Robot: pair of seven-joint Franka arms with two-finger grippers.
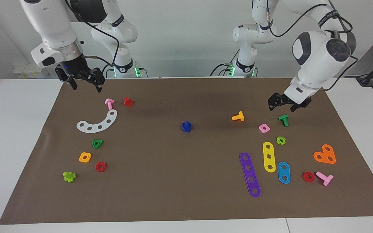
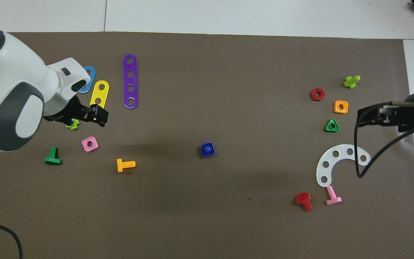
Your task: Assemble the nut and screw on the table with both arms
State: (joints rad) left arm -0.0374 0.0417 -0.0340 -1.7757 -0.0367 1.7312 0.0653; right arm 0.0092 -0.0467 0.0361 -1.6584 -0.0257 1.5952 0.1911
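The dark-blue nut [image 1: 186, 128] and dark-blue screw [image 1: 186, 124] sit together as one piece in the middle of the brown mat [image 1: 160, 181] on the table; in the overhead view the piece [image 2: 207, 149] shows as a rounded square with a round centre. No gripper touches it. My left gripper [image 1: 283, 106] is open and empty, raised near the light-green nut [image 1: 283, 120] toward the left arm's end. It also shows in the overhead view [image 2: 97, 117]. My right gripper [image 1: 85, 83] is open and empty, raised near the green triangle nut and orange square nut.
A yellow-orange bolt [image 1: 238, 117], pink square nut [image 1: 264, 128], perforated strips [image 1: 250, 174] and an orange heart plate [image 1: 325, 154] lie toward the left arm's end. A white curved strip [image 1: 97, 123], red bolt [image 1: 128, 101], green triangle nut [image 1: 97, 144] and orange square nut [image 1: 85, 157] lie toward the right arm's end.
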